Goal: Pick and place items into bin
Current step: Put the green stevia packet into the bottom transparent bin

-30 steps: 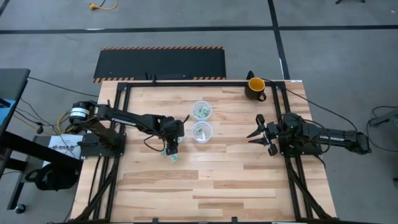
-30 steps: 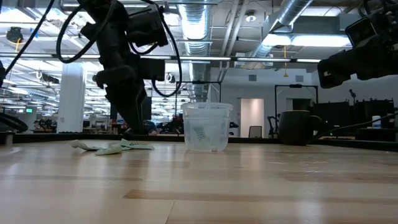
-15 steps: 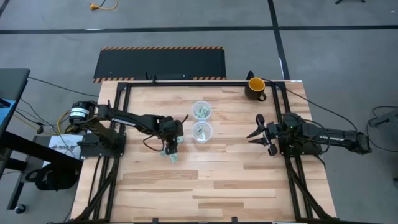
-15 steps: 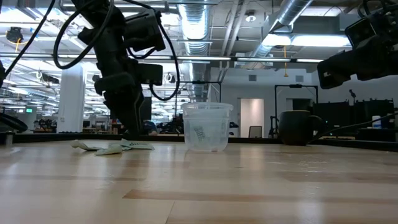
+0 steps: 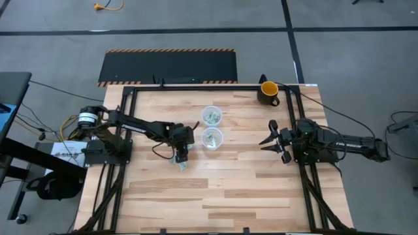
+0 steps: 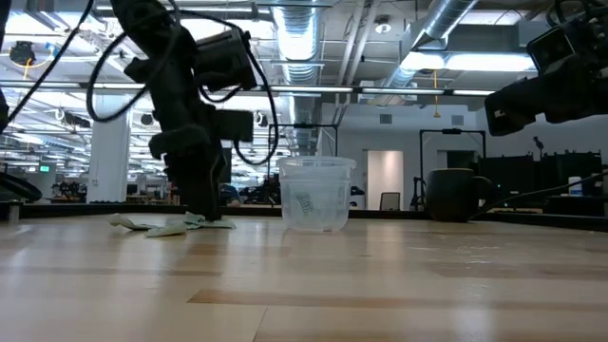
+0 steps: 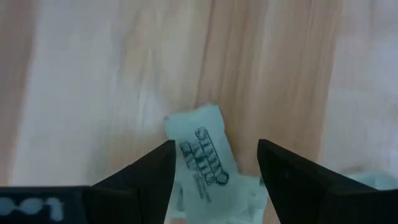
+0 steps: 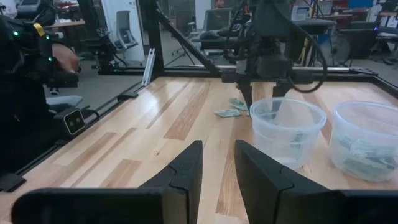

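Reaching down over the table, the left gripper (image 5: pixel 181 156) sits right above one of the green-and-white packets (image 7: pixel 205 163), and its two dark fingers (image 7: pixel 146 174) are spread wide with nothing held between them. The packet lies flat on the wooden table (image 5: pixel 248 189), just beside the nearer clear bin (image 5: pixel 211 138), on the side toward the left arm. A second clear bin (image 5: pixel 211 116) sits just behind the first, and both already have some packets inside. So this looks like the pick-up step: the fingers are around the packet but have not squeezed it yet. The next move probably needs the gripper to go a tiny bit lower, pinch the packet, lift it, and carry it the short way over to the bin. In the left wrist view the packet is a small rectangle, and its long side runs in between the two fingers, a little slanted, with the printed words running along it. That means the fingers would close across its short side, which should be an easy pinch. More crumpled packets (image 6: pixel 171 226) lie close by it on the table. The right gripper (image 5: pixel 273 141) waits off at the right side of the table, its fingers partly apart and holding nothing. A dark mug (image 5: pixel 268 92) stands at the far edge.
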